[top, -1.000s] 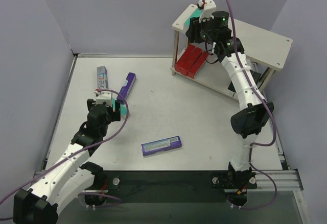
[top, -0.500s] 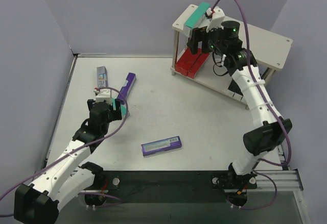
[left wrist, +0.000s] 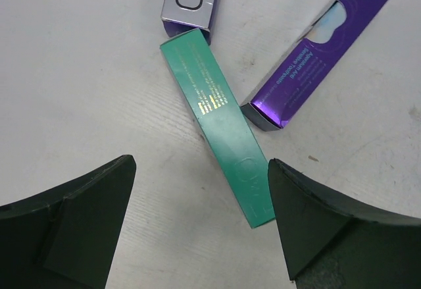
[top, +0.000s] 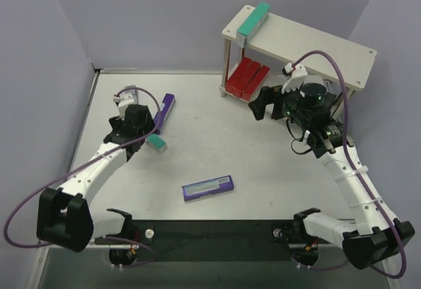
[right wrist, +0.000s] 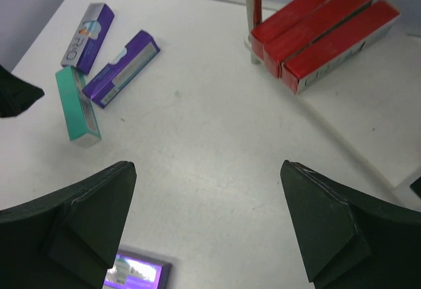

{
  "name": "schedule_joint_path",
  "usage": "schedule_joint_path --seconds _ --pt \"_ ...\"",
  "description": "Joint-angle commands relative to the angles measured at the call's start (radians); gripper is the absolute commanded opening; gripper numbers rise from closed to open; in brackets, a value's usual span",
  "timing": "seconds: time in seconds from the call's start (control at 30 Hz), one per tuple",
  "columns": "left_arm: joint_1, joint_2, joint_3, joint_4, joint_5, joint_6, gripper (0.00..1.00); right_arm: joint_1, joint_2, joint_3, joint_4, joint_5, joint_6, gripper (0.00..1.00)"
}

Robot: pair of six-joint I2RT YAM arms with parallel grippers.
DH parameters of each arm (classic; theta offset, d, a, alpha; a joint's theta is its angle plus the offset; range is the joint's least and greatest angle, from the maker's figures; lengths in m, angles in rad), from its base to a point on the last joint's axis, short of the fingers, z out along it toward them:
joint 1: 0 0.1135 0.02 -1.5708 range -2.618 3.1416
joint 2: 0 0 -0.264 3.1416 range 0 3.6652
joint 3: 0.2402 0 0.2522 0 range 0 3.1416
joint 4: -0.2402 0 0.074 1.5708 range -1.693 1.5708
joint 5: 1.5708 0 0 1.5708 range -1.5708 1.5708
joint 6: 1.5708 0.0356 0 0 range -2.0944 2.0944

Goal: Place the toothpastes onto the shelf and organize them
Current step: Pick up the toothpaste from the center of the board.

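Note:
The shelf (top: 342, 49) stands at the back right. One teal toothpaste (top: 254, 18) lies on its top board, and three red ones (top: 247, 78) (right wrist: 325, 29) lie side by side on its lower board (right wrist: 368, 128). On the table lie a teal carton (top: 156, 143) (left wrist: 220, 124), a purple one (top: 164, 109) (left wrist: 322, 45), a silver-faced one (left wrist: 191, 2) (right wrist: 89, 35) and a purple silver-faced one (top: 208, 187). My left gripper (top: 136, 123) (left wrist: 202, 167) hovers open over the teal carton's near end. Nothing is between the open fingers of my right gripper (top: 266, 106) (right wrist: 207, 167), which hangs over the table before the shelf.
Grey walls close in the table on the left, back and right. A thin metal shelf leg (right wrist: 253, 12) stands just beside the red cartons. The right arm's purple cable (top: 329, 65) loops in front of the shelf's top board.
My right gripper let go of the teal carton on the top board, opened wide and drew back down in front of the shelf. My left gripper moved farther from the base, over the floor cartons.

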Motion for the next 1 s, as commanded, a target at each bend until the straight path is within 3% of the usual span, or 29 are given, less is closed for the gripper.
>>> schedule_joint_path --seconds 0.0,0.27,0.43,0.67,0.97 --pt "0.063 0.094 0.081 -0.084 0.013 -0.15 0.94 0.016 -0.117 -0.14 -0.014 0.013 0.062 1.0" --pt "0.171 0.243 0.133 -0.053 0.163 -0.226 0.95 0.024 -0.316 -0.341 -0.13 0.019 0.06 0.99" --pt "0.198 0.354 0.185 -0.041 0.183 -0.237 0.95 0.03 -0.378 -0.41 -0.167 -0.013 0.071 0.99" --pt "0.203 0.481 0.269 -0.072 0.185 -0.244 0.95 0.041 -0.398 -0.432 -0.175 -0.012 0.068 0.99" --pt "0.207 0.548 0.252 -0.03 0.188 -0.241 0.87 0.104 -0.361 -0.456 -0.168 -0.012 0.048 0.98"
